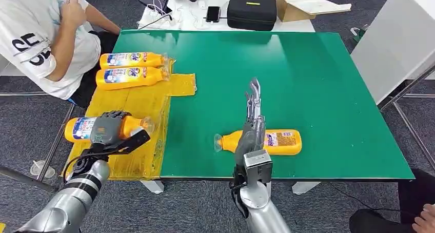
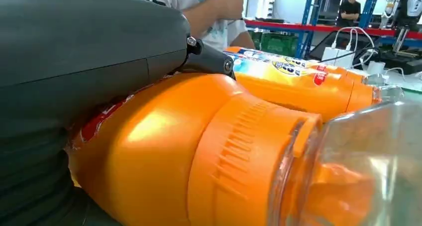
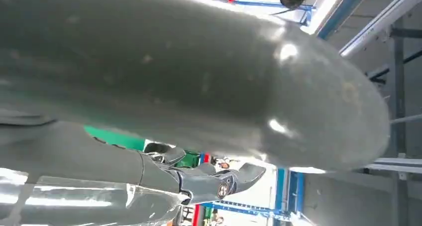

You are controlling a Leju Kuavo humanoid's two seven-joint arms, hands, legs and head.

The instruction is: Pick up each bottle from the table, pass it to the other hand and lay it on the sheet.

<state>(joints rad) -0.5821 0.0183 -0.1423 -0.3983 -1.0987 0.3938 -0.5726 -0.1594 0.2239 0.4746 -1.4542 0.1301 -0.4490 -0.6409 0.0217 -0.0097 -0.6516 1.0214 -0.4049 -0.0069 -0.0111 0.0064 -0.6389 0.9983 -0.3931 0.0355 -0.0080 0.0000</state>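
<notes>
A yellow sheet (image 1: 149, 104) covers the left strip of the green table (image 1: 318, 74). Two orange bottles (image 1: 132, 59) (image 1: 132, 76) lie side by side at its far end. My left hand (image 1: 107, 128) grips a third orange bottle (image 1: 79, 129) lying on the sheet near the front edge, fingers curled over its middle. In the left wrist view that bottle (image 2: 164, 151) is close up with its clear cap (image 2: 358, 171). A fourth orange bottle (image 1: 279, 142) lies on the green near the front edge. My right hand (image 1: 253, 120) stands over its middle, fingers straight and apart, holding nothing.
A person in a white shirt (image 1: 41, 33) sits at the table's far left corner, close to the sheet. Behind the table are a black case (image 1: 251, 11), a cardboard box (image 1: 302, 2) and a phone (image 1: 213, 12). A white table (image 1: 395, 38) stands to the right.
</notes>
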